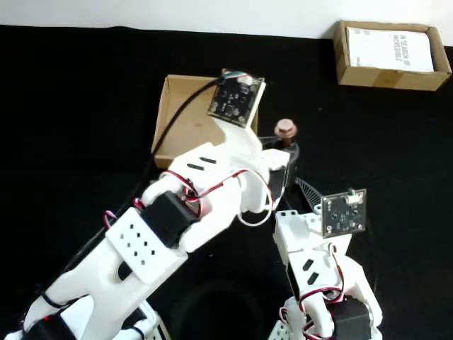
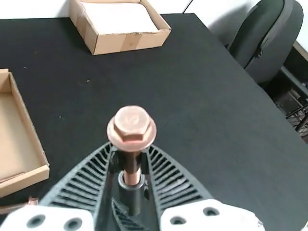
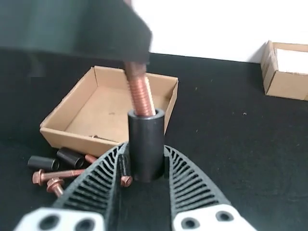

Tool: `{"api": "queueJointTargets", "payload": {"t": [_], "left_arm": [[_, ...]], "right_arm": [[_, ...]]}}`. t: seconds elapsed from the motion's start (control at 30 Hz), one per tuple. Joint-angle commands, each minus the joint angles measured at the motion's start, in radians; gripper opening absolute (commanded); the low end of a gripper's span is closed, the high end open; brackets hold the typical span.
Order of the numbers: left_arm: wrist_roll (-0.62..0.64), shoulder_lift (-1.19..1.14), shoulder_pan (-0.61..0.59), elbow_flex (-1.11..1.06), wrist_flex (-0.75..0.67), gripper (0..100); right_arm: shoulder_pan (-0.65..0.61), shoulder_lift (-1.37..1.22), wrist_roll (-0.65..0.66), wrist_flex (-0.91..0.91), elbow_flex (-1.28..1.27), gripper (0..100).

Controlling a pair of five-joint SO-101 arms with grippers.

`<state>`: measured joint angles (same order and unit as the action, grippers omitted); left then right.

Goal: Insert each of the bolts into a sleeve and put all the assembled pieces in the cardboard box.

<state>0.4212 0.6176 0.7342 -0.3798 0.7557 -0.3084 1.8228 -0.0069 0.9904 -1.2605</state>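
From above, the left tool (image 1: 283, 161) hung just right of the box (image 1: 164, 113) on the black surface (image 1: 71, 106), with the head of the bolt (image 1: 285, 128) showing at its tip. The right tool (image 1: 306, 190) sat close beside it, and a second box (image 1: 386, 76) stood at the far right corner. In the left wrist view, the left tool (image 2: 131, 153) was clamped on the bolt (image 2: 131, 129) below its hex head, and the shank's end sat inside the sleeve (image 2: 131, 188). In the right wrist view, the right tool (image 3: 144, 155) gripped the upright sleeve (image 3: 144, 142), with the bolt (image 3: 140, 94) entering its top. Behind stood the box (image 3: 110, 108), with 2 loose sleeves (image 3: 72, 156) and some loose bolts (image 3: 38, 177) beside it.
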Motion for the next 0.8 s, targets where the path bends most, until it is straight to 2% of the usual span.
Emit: {"api": "queueJointTargets", "payload": {"t": [0.0,0.2,0.4,0.47,0.57,0.77], "left_arm": [[-0.003,0.007,0.021,0.007,-0.021,1],[-0.003,-0.01,0.024,0.016,-0.009,1],[-0.003,-0.015,0.056,-0.038,0.133,1],[-0.052,-0.015,0.073,-0.076,0.163,1],[-0.115,-0.01,0.087,-0.122,0.164,1],[-0.121,-0.013,0.087,-0.127,0.164,1]], "right_arm": [[-0.012,0.007,-0.006,-0.025,0.005,0.7],[-0.012,0.007,-0.006,-0.027,0.002,0.7],[-0.008,0.007,-0.002,-0.028,0.004,0.7],[-0.008,0.007,-0.002,-0.028,0.002,0.7],[-0.008,0.007,0.0,-0.028,0.002,0.7],[-0.01,0.007,0.0,-0.03,0.001,0.7]]}}
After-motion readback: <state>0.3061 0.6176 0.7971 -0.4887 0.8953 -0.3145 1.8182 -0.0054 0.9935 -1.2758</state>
